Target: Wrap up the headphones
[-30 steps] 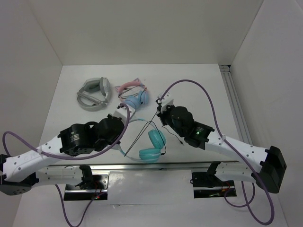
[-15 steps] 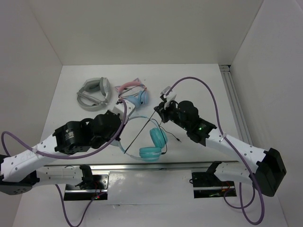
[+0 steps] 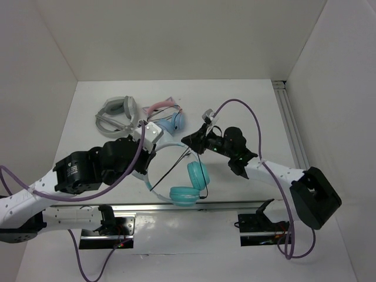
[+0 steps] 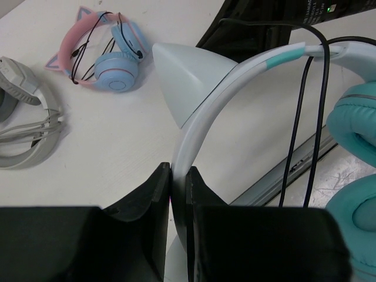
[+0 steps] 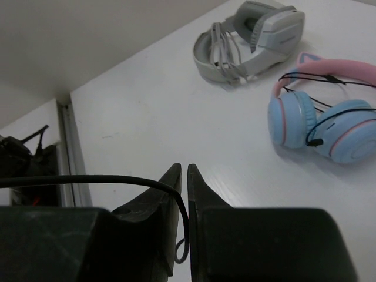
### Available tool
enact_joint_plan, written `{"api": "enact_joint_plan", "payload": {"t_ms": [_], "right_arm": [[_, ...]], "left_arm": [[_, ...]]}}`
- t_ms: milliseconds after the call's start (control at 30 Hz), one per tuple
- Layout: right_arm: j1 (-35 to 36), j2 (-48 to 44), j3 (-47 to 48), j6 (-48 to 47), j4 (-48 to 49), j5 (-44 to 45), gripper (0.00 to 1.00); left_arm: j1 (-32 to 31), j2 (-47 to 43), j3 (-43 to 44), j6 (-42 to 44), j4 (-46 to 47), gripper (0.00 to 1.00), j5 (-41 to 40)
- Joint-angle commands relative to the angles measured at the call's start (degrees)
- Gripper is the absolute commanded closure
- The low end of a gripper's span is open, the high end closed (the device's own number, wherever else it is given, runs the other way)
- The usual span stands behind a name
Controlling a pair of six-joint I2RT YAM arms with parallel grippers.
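The headphones have teal ear cups (image 3: pixel 198 174) and a pale headband (image 3: pixel 167 147), and are held up over the table. My left gripper (image 3: pixel 147 155) is shut on the headband, beside a cat-ear point (image 4: pixel 182 76). In the left wrist view the fingers (image 4: pixel 179 173) pinch the band (image 4: pixel 235 76), and a teal cup (image 4: pixel 355 123) hangs at the right. The thin black cable (image 3: pixel 170 171) runs from the cups up to my right gripper (image 3: pixel 189 140). The right gripper is shut on the cable (image 5: pixel 88 180), which passes between its fingers (image 5: pixel 184 173).
A pink-banded pair with light blue cups (image 3: pixel 167 114) lies at the back middle and shows in the right wrist view (image 5: pixel 323 117). A bulky grey-white pair (image 3: pixel 117 116) lies left of it. A metal rail (image 3: pixel 291 126) runs along the table's right side.
My left arm has lifted the headband a little higher. My right gripper has swung left with the cable, pulling it tauter.
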Motion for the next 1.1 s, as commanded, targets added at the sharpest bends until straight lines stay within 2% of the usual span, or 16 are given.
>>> {"api": "enact_joint_plan", "payload": {"t_ms": [0, 367, 667, 833, 1067], "right_arm": [[-1.3, 2.6, -1.3, 7.4, 15.6, -6.0, 0.84], [-1.3, 15.4, -1.8, 16.6, 33.5, -9.8, 0.84], [-1.3, 22.0, -1.3, 22.9, 42.0, -12.2, 0.81], [-1.3, 26.0, -0.7, 26.3, 48.9, -12.7, 0.81], [-1.3, 30.5, -2.3, 30.0, 55.9, -13.4, 0.79]], "left_arm": [[-0.3, -0.8, 1.9, -1.4, 7.8, 1.0, -0.1], [-0.3, -1.3, 4.9, -4.5, 13.2, 1.0, -10.7], [-0.3, 1.1, 4.3, -9.5, 17.0, 1.0, -18.5], [-0.3, 1.1, 3.7, -11.6, 20.7, 1.0, -20.2], [-0.3, 0.6, 2.7, -14.8, 23.8, 1.0, -29.2]]}}
